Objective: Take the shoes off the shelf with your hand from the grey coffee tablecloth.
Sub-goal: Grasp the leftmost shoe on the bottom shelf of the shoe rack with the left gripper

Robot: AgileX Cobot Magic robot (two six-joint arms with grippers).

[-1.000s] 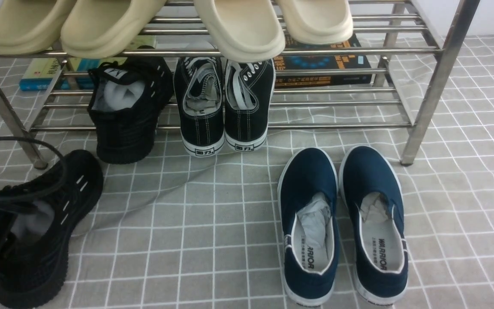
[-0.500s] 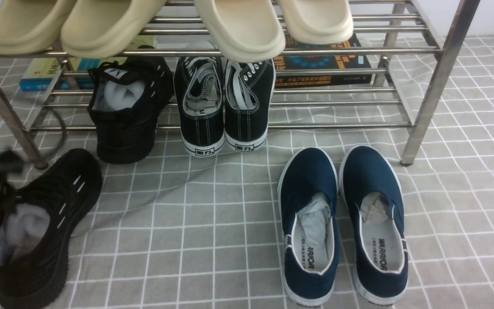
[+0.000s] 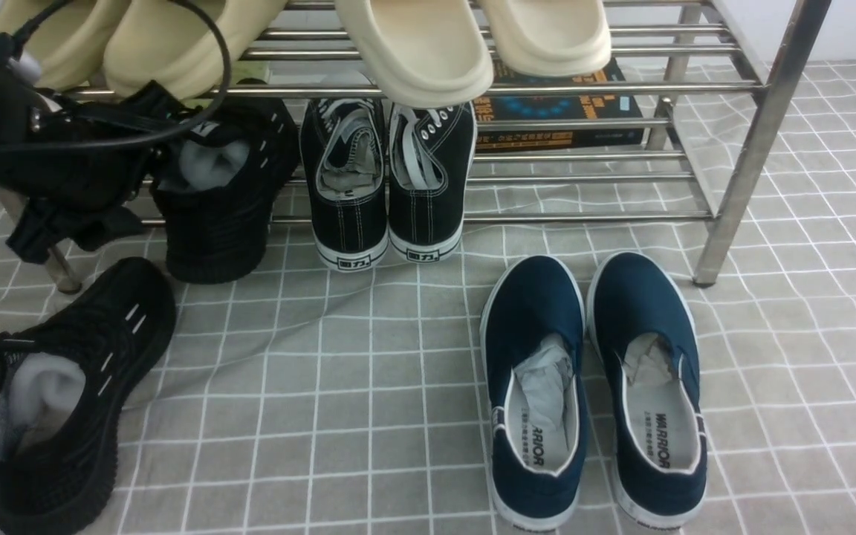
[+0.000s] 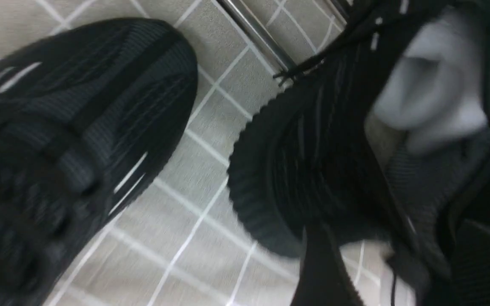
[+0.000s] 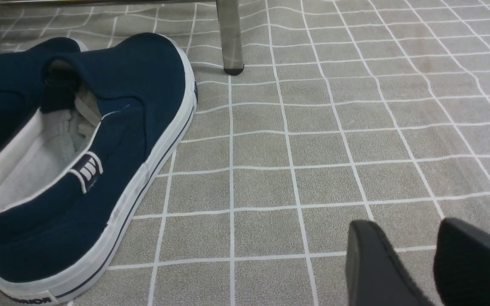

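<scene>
One black mesh shoe [image 3: 64,416] lies on the grey grid tablecloth [image 3: 368,371] at the front left. Its mate [image 3: 224,200] stands on the lower tier of the chrome shelf [image 3: 584,178], heel hanging over the front bar. My left gripper [image 3: 79,227] is at that shoe's left side, its cable looping above it. In the left wrist view both shoes show, the one on the cloth [image 4: 79,127] and the one on the shelf [image 4: 313,170]. The left gripper [image 4: 402,272] is open, its fingers on either side of the heel rim. My right gripper [image 5: 415,255] is open and empty over the cloth.
Black canvas sneakers [image 3: 387,178] stand beside the mesh shoe on the lower tier. Beige slippers [image 3: 413,52] sit on the top tier. Navy slip-ons [image 3: 591,386] lie on the cloth before the shelf's right leg [image 3: 747,163]. Books [image 3: 562,104] lie behind the shelf.
My left gripper has let go of the mesh shoe on the cloth and moved up and forward to the mesh shoe on the shelf. The shoe on the cloth lies still.
</scene>
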